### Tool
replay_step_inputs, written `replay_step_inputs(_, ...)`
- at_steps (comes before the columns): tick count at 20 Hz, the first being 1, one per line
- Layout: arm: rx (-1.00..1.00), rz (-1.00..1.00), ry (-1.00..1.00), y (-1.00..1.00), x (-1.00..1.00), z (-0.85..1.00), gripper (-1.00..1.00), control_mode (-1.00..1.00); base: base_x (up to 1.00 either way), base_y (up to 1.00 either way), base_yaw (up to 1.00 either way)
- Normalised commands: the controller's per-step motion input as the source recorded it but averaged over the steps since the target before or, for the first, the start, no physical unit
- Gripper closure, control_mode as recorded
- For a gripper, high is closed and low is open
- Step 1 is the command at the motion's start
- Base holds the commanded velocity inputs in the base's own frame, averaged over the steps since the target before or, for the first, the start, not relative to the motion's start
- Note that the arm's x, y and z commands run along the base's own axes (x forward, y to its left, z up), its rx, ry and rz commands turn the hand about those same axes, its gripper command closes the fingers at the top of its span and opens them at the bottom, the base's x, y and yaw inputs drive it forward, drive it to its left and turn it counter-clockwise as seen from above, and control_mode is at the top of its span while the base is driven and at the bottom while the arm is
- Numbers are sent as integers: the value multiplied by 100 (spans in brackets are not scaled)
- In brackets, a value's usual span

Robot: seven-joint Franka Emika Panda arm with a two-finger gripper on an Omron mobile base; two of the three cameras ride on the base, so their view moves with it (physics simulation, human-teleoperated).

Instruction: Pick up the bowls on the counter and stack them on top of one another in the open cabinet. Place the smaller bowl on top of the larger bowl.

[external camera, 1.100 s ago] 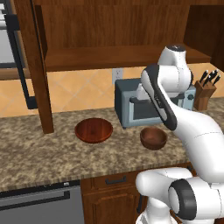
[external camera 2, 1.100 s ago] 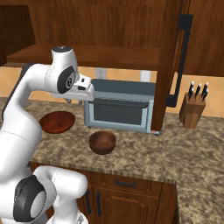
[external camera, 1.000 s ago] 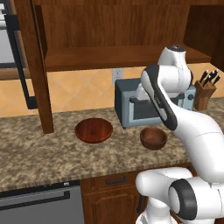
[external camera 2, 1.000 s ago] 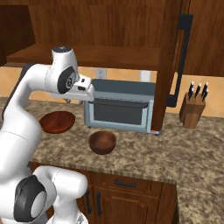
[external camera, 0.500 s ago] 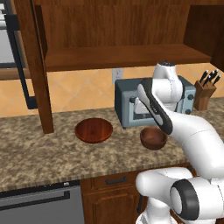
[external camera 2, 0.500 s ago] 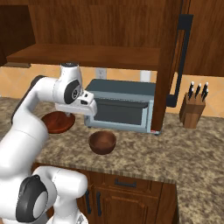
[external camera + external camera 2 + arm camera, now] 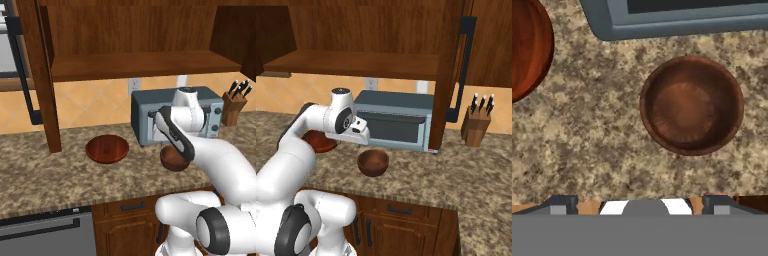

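Both bowls sat on the counter, none yet in the cabinet. The large bowl lay toward the counter's back edge, left of the toaster oven, with bare granite all round it. The small bowl stood just in front of the oven's door, nearer the front edge and well apart from the large one.

The tool hung over the counter pointing straight down, its tips spread wide and pinching nothing. In the hand view the small bowl lay ahead and a little to one side of the tips, and an arc of the large bowl showed at the frame's edge. That stance looked like a line-up for a downward grasp on a rim; which bowl was meant cannot be told.

Against the pictures of a second before, the wrist had dropped from about the height of the shelf board to just above the oven's door. The tool had widened from half-shut to fully spread. The bowls had not shifted.
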Motion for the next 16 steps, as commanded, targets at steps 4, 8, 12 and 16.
replay_step_inputs(4, -3, 0, 6, -6, 54, -95, -100, -100, 0, 0, 0)
replay_step_inputs(8, -1, 0, 0, 0, 60, -63, -100, -100, 0, 0, 0)
replay_step_inputs(12, -13, 0, 0, 24, 71, -39, -100, -100, 0, 0, 0)
replay_step_inputs(16, -4, 0, 0, -4, 34, -46, -100, -100, 0, 0, 0)
